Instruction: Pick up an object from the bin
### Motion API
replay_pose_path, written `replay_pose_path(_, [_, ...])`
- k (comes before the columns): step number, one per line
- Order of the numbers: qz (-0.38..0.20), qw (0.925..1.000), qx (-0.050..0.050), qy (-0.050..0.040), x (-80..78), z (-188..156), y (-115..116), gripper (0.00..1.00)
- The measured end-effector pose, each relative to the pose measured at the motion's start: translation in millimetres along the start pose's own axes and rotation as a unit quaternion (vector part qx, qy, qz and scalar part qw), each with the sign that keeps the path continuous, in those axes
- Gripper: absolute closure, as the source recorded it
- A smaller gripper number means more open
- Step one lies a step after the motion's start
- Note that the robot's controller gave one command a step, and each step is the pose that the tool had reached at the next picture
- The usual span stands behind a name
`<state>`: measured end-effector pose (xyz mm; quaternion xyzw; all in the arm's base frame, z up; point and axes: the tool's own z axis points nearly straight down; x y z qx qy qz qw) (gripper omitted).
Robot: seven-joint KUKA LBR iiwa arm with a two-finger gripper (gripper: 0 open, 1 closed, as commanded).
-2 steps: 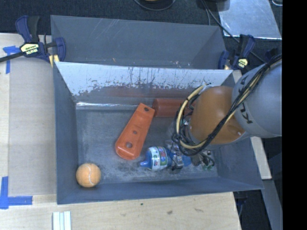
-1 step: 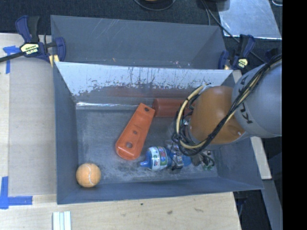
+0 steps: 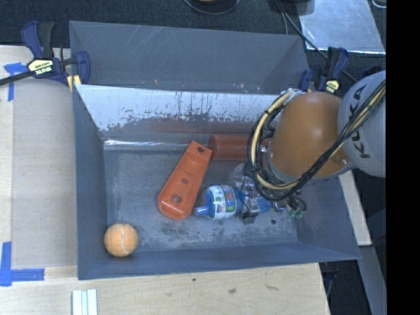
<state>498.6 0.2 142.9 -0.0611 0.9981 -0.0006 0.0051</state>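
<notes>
My gripper (image 3: pixel 250 209) is low over the bin floor at the right, mostly hidden under the arm's orange cover. It sits at the right end of a small blue and white bottle-like thing (image 3: pixel 220 202) lying on its side; whether it touches it I cannot tell. A flat orange oblong block (image 3: pixel 184 182) lies slanted just left of the bottle. A red-brown cylinder (image 3: pixel 229 147) rests along the back wall, above the gripper.
An orange ball (image 3: pixel 121 239) sits in the front left corner of the bin. The arm and its cables cover the right part of the bin, close to the right wall.
</notes>
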Motion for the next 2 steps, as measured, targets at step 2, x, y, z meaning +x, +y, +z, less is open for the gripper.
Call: replay_pose_path(2, [-0.003,1.0,0.001,-0.0057,-24.5,-76.8,14.9,1.0])
